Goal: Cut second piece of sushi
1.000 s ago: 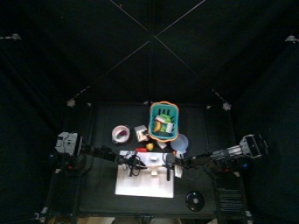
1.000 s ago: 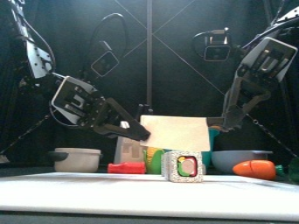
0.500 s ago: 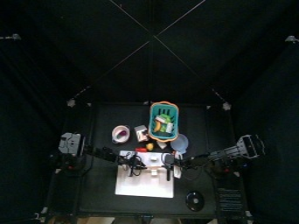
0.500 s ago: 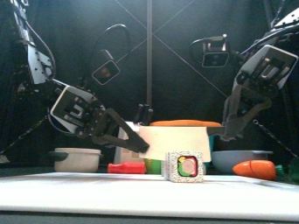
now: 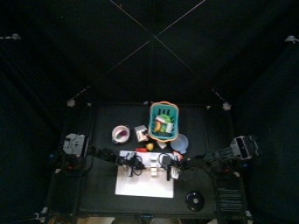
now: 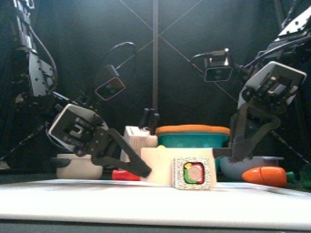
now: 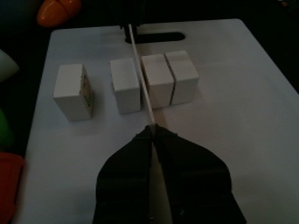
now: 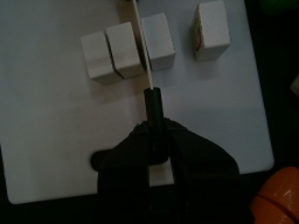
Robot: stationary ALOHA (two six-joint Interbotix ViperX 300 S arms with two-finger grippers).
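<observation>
A white cutting board [image 7: 233, 105] holds a sushi roll [image 7: 155, 80] of three joined pieces, and one cut piece [image 7: 73, 90] stands apart beside it. A knife blade [image 7: 139, 74] lies across the roll, in the seam between the piece nearest the cut one and the middle piece. My right gripper [image 8: 149, 129] is shut on the knife's black handle [image 8: 149, 103]. My left gripper [image 7: 149, 131] is shut at the blade's other end. The roll [image 8: 111, 52], the cut piece [image 8: 211, 24] and the blade [image 8: 140, 48] also show in the right wrist view. The front view shows the roll's end [image 6: 188, 173] between both grippers.
A teal basket [image 5: 166, 121] and a white bowl [image 5: 122, 133] stand behind the board [image 5: 135, 185]. An orange carrot-like thing [image 6: 261, 175] lies at the right. A dark round object [image 5: 195, 202] sits at the table's front right.
Both arms have come down together, and the knife has dropped from above the board onto the roll. The teal basket now shows behind the roll in the front view.
</observation>
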